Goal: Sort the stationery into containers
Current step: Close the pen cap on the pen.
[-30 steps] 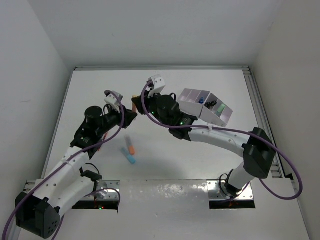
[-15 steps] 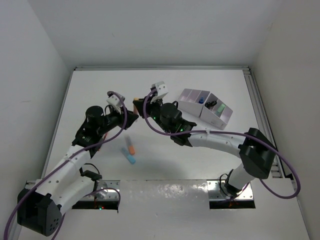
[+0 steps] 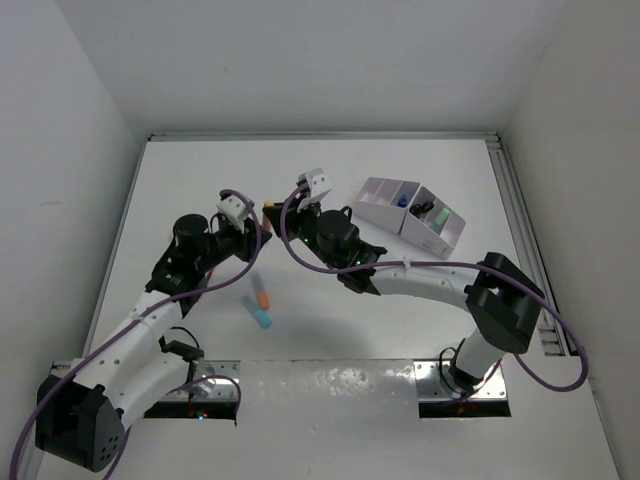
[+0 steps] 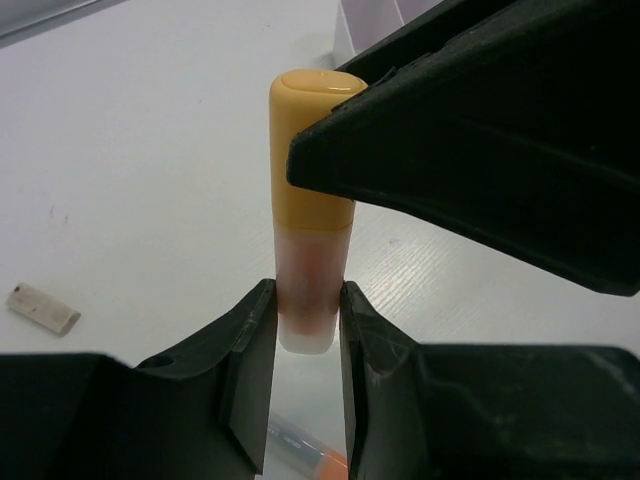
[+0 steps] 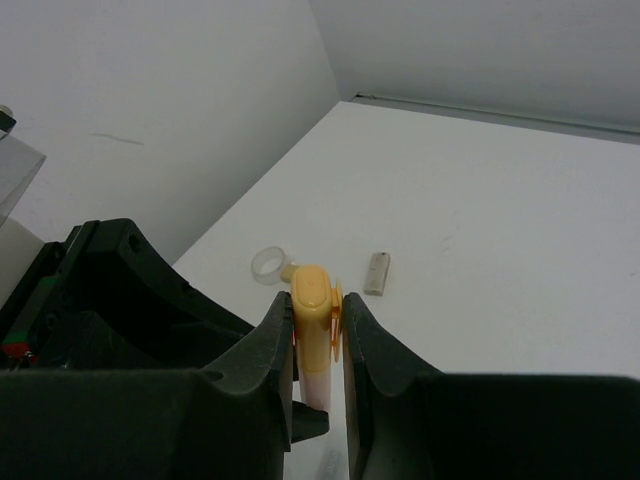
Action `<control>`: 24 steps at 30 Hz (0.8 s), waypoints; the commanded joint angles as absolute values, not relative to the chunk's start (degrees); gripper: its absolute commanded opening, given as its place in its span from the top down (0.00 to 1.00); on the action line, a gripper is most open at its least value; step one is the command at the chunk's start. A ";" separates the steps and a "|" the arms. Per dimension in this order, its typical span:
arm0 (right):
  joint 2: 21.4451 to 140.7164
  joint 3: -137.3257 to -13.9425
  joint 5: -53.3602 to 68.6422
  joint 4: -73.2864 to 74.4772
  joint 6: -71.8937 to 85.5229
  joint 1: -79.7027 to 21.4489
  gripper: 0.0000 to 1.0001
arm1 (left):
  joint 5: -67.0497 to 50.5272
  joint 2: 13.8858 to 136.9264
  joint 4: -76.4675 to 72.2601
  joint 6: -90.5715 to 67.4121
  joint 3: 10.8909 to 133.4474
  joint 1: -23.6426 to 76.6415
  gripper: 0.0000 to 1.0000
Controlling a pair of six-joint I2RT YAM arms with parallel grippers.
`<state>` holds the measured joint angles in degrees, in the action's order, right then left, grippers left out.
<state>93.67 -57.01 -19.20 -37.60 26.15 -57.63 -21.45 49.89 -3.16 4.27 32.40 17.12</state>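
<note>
An orange-capped marker (image 4: 310, 150) with a pale body stands upright in the air. My left gripper (image 4: 307, 300) is shut on its lower body. My right gripper (image 5: 318, 310) is shut round the orange cap (image 5: 312, 300) from the opposite side, and its black finger (image 4: 480, 130) covers the cap's right side in the left wrist view. In the top view the two grippers meet, left (image 3: 258, 230) and right (image 3: 278, 214), left of the white organizer (image 3: 432, 236), which holds a blue-capped item (image 3: 400, 201) and a black-handled item (image 3: 422, 210).
An orange marker (image 3: 262, 296) and a blue marker (image 3: 261, 318) lie on the table below the left gripper. A small grey eraser (image 5: 377, 273) and a clear ring (image 5: 268, 266) lie on the table beyond the grippers. The eraser also shows in the left wrist view (image 4: 42, 308).
My right gripper has sunk a little beside the left gripper, and its jaws still sit round the marker's cap. The left gripper has edged down with the marker.
</note>
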 commanded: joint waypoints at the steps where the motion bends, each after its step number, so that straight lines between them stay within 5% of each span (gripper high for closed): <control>1: 100.81 -52.03 -5.19 -15.73 28.47 -62.58 1.00 | -20.65 47.11 -36.20 3.08 37.44 16.17 1.00; 24: 106.26 -51.94 -7.65 -10.81 26.98 -62.58 1.00 | -21.62 47.02 -39.46 3.78 37.97 14.24 1.00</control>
<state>99.31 -58.48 -18.41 -39.40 25.91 -57.63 -19.97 50.78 -3.14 3.73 30.85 15.62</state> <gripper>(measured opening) 0.188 0.246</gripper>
